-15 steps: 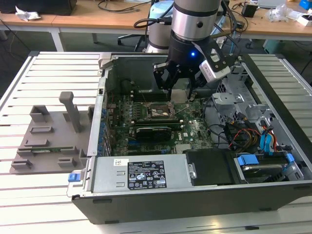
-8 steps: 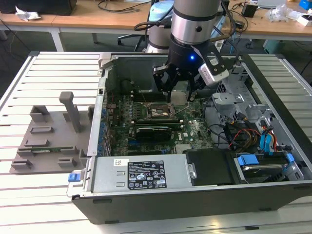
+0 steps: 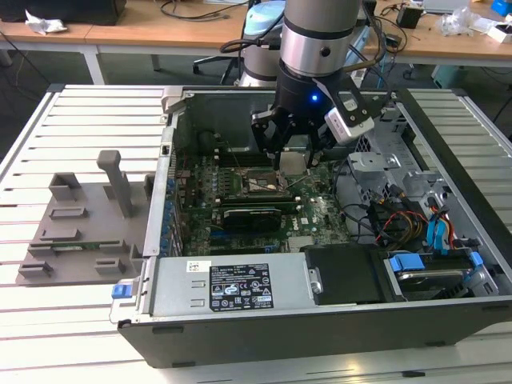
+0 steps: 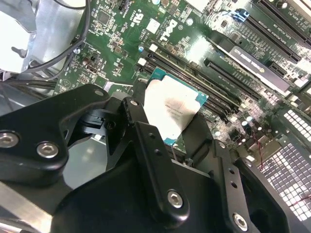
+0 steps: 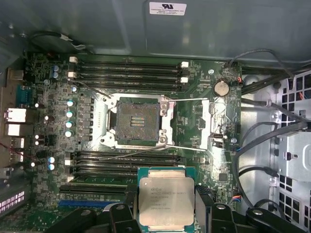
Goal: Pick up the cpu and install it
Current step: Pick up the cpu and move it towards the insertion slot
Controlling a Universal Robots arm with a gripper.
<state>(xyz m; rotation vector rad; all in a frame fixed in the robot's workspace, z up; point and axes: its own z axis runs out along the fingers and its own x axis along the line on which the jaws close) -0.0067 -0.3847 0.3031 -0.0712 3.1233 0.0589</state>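
The cpu (image 5: pixel 166 201) is a flat square chip with a silvery top and a green rim, and my gripper (image 5: pixel 166 209) is shut on it, one black finger on each side edge. It hangs above the green motherboard (image 5: pixel 58 97), a little off from the socket (image 5: pixel 138 124), which lies bare inside its metal frame. In the second wrist view the cpu (image 4: pixel 170 109) sits between the black fingers (image 4: pixel 141 133) over the memory slots. In the exterior view my gripper (image 3: pixel 293 160) reaches down into the open computer case (image 3: pixel 448 172), just beside the socket (image 3: pixel 260 186).
The socket's thin retention levers (image 5: pixel 187 100) stand swung out beside it. Memory slots (image 5: pixel 129 73) run along both sides. Cables and a drive cage (image 3: pixel 404 216) fill the exterior view's right. A power supply box (image 3: pixel 232 284) lies in front. A grey fixture (image 3: pixel 88 224) stands on the slatted table.
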